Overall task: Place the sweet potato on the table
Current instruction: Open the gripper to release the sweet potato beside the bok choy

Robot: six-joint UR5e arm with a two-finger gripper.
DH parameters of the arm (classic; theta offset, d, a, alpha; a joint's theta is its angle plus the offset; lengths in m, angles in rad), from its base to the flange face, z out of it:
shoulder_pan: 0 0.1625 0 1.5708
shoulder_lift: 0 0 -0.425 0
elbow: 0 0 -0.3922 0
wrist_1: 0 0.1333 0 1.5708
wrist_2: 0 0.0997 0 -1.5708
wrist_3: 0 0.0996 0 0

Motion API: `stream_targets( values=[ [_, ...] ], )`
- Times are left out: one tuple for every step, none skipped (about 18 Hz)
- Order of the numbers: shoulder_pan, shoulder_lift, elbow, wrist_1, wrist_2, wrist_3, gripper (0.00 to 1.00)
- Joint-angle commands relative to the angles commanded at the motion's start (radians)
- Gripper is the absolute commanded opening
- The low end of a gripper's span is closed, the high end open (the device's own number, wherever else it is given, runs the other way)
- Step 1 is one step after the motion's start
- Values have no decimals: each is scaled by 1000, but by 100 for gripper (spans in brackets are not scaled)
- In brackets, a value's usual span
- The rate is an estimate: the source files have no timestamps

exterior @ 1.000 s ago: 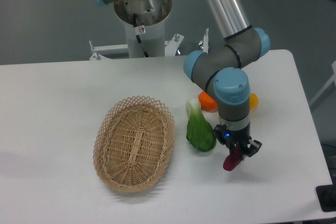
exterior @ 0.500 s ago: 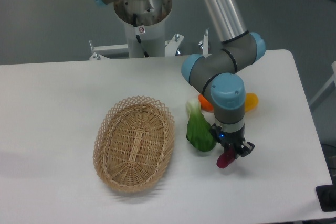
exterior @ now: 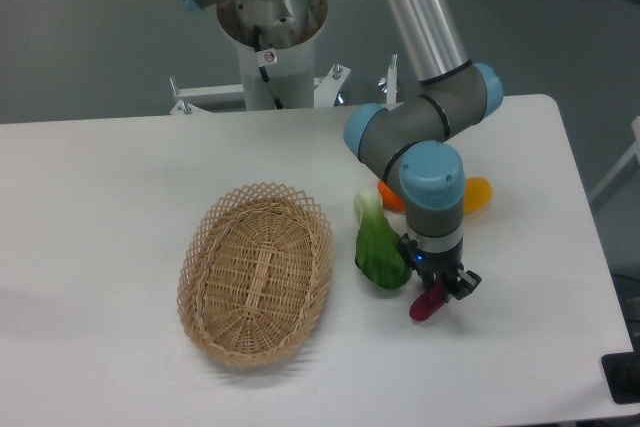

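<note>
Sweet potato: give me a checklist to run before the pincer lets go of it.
1. Sweet potato held in pincer: ok.
2. Potato touching the table: cannot tell; its lower end sits at or just above the surface.
3. Bare table beneath and right of the potato: ok.
4. Clear of the green vegetable: not ok, it lies close on the left.
5. Outside the basket: ok.
</note>
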Motion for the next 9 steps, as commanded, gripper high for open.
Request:
stream_targets(
  values=[
    [0, 5, 9, 0, 0, 0, 100],
    [2, 9, 24, -3, 2, -2, 100],
    [2, 15, 35, -3, 3, -2, 100],
    [2, 24, 41, -5, 3, -3, 100],
    [3, 34, 46, -5, 3, -14, 100],
    [5, 37, 51, -5, 0, -31, 100],
    [5, 41, 58, -5, 0, -37, 100],
    [5, 51, 77, -5, 0, -37, 100],
    [5, 57, 96, -6, 0, -38, 100]
  ],
)
